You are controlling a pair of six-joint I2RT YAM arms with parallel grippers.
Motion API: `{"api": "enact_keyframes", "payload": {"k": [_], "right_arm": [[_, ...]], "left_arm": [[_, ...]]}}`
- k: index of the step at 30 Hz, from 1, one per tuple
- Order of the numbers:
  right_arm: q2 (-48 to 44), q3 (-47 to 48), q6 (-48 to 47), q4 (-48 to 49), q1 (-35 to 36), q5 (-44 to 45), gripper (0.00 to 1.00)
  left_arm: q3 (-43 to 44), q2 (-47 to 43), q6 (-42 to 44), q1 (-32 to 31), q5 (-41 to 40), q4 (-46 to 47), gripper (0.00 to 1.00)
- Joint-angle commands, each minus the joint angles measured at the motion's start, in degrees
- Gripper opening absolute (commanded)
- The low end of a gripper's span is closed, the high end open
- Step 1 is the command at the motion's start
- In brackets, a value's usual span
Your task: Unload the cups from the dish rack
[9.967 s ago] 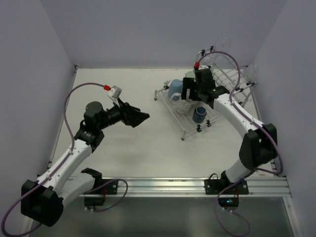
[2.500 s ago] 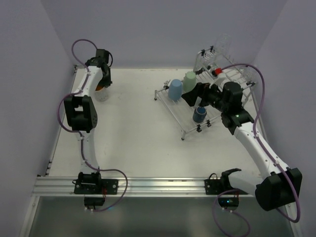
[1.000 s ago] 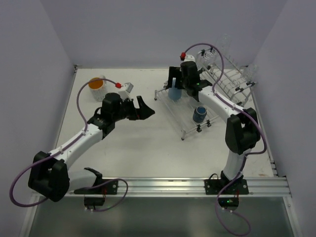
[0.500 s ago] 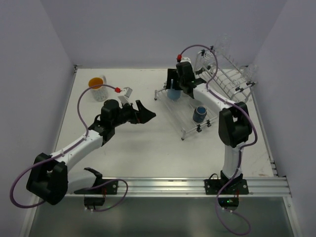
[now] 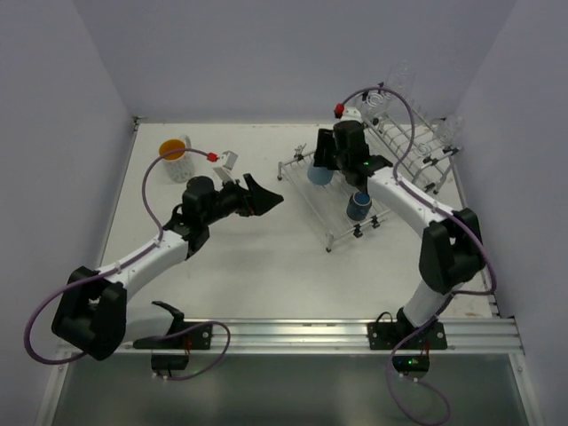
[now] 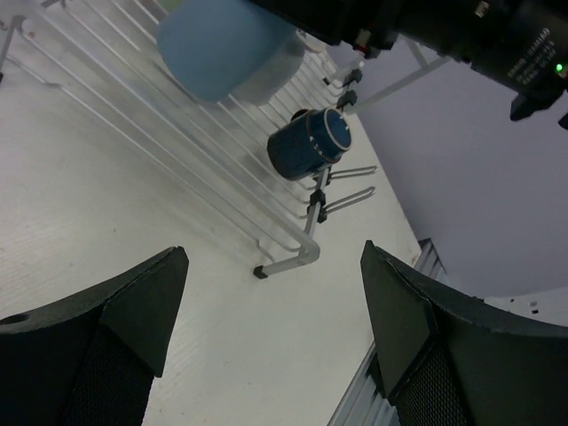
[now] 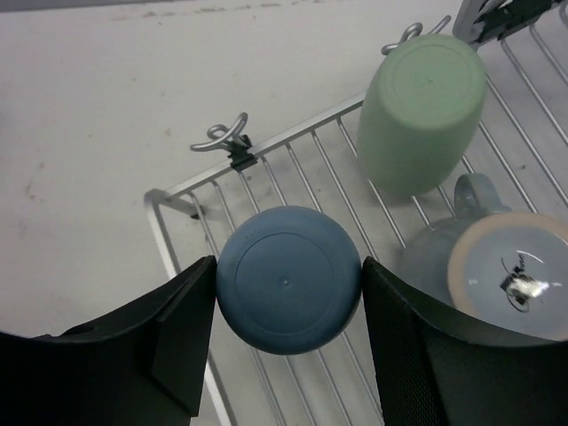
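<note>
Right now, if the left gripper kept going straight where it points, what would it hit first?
Most likely the near corner of the dish rack, with the dark blue cup lying just behind it. Only bare table lies before that, though height is unclear.

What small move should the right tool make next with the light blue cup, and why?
Probably a lift straight up. The right tool looks closed on both sides of the upside-down light blue cup, which sits over the rods of the dish rack, with the pale green cup close beside it. A vertical lift should clear both.
</note>
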Motion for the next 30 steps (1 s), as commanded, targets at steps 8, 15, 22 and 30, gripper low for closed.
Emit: {"api": "enact_keyframes", "payload": {"k": [8, 15, 22, 30], "right_arm": [[-22.92, -17.44, 19.93, 22.70, -5.83, -30.50, 0.29], [-26.53, -22.72, 28.48, 31.70, -6.90, -39.49, 0.30], [-24.25, -25.09, 35.41, 40.05, -7.69, -46.08, 0.30], [-26.79, -26.85, 34.55, 41.55, -8.22, -41.88, 0.29]], "left_arm": [[4.67, 7.70, -10.65, -0.10, 6.36, 29.36, 0.79], [6.87, 7.70, -8.90, -0.37, 6.45, 33.49, 0.77], [9.07, 10.34, -8.28, -0.89, 7.68, 32.54, 0.75], [7.66, 7.80, -5.30, -0.89, 5.57, 28.06, 0.72]]}}
